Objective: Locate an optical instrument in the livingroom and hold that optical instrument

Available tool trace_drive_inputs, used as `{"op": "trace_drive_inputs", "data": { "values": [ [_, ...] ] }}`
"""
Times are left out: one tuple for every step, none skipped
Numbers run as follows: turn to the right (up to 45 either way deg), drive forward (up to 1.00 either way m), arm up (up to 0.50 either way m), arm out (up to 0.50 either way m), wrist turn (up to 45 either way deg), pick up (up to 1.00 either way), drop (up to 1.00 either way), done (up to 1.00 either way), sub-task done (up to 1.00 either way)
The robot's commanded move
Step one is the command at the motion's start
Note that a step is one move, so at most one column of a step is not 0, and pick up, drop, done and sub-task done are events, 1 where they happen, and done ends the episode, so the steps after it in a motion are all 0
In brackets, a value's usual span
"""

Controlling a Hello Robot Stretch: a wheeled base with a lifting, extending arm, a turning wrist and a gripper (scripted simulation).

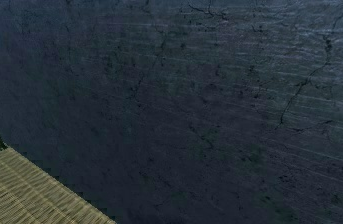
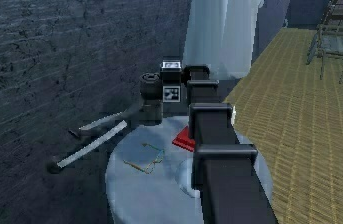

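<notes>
The arm (image 2: 224,170) reaches across a round pale table (image 2: 139,197) bearing a small red object (image 2: 184,138). Past the table's edge, against the dark wall (image 2: 49,60), the gripper (image 2: 69,148) holds nothing.

Dark cracked wall (image 1: 179,90), tan woven floor (image 1: 29,195), pale blue-grey table (image 2: 129,190)

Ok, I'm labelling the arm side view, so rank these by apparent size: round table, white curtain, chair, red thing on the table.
1. Round table, largest, though the arm covers part.
2. White curtain.
3. Chair, cut off by the edge and farther away, so unsure.
4. Red thing, smallest.
</notes>
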Motion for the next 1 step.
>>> {"op": "trace_drive_inputs", "data": {
  "values": [
    [0.0, 0.0, 0.0, 0.0, 45.0, 0.0, 0.0, 0.0, 0.0]
  ]
}}
